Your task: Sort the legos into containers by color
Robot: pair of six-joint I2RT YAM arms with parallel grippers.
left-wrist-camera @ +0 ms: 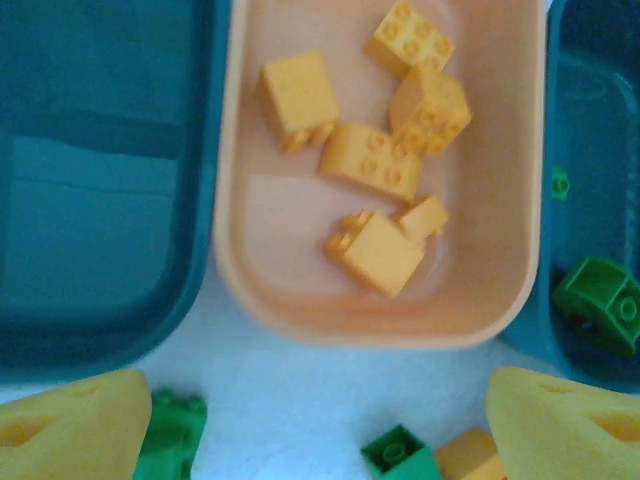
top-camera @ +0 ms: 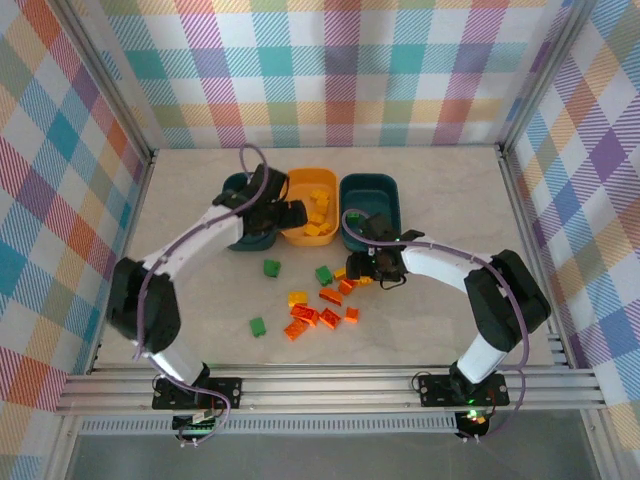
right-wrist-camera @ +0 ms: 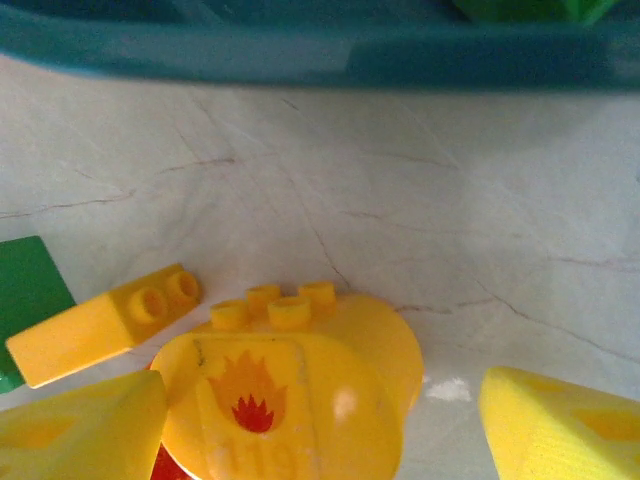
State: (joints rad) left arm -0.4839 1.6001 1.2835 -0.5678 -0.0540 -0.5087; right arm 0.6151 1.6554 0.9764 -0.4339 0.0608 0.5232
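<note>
Legos (top-camera: 322, 300) lie loose on the counter (top-camera: 440, 320) at six o'clock of the yellow-orange tub (top-camera: 312, 171); the right hand (right-wrist-camera: 325, 420), fingers apart astride a flame-printed yellow brick (right-wrist-camera: 300, 370), could snag the small yellow brick (right-wrist-camera: 100, 325) at its ten o'clock when closing, skewing the grip.

Yellow-orange tub (left-wrist-camera: 372, 336), teal tubs (left-wrist-camera: 100, 210) (two), plaid walls (top-camera: 330, 70)

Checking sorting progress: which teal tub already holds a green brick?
The right teal tub, right of the yellow tub; a green brick lies in it, while the left teal tub looks empty.
</note>
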